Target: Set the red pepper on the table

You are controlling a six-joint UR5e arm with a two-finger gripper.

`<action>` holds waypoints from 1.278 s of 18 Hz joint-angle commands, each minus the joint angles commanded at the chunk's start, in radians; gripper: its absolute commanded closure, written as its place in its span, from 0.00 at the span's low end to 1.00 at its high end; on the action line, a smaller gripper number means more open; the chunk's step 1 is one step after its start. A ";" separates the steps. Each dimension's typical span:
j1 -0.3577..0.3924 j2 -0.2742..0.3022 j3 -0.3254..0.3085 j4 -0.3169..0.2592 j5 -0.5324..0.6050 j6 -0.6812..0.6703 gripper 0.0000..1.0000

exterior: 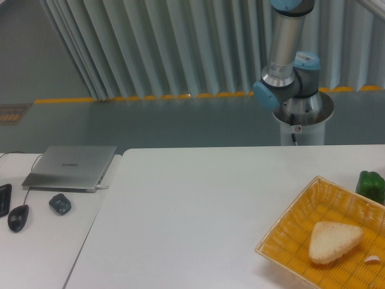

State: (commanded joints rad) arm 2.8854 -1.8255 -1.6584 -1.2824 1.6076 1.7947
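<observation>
The white table (198, 205) holds a yellow basket (289, 232) with bread (334, 241). No claw or red pepper shows, so I cannot tell its grip. Best to set the pepper down softly on bare table.

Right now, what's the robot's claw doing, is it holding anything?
Gripper: not in view; only the arm's base and lower joints show behind the table, so whether it is open, closed or holding something cannot be told.

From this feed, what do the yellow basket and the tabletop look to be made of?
The yellow basket looks woven, plastic or dyed wicker: a crossed lattice shows on its floor and rim, but the material itself is unclear. The table appears to be smooth white laminate or painted board, matte with faint sheen and no grain visible.
</observation>
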 joint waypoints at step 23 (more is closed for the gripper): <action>-0.212 0.006 0.121 -0.037 -0.054 0.284 0.00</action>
State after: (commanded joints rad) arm 2.6737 -1.8193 -1.5370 -1.3192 1.5539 2.0786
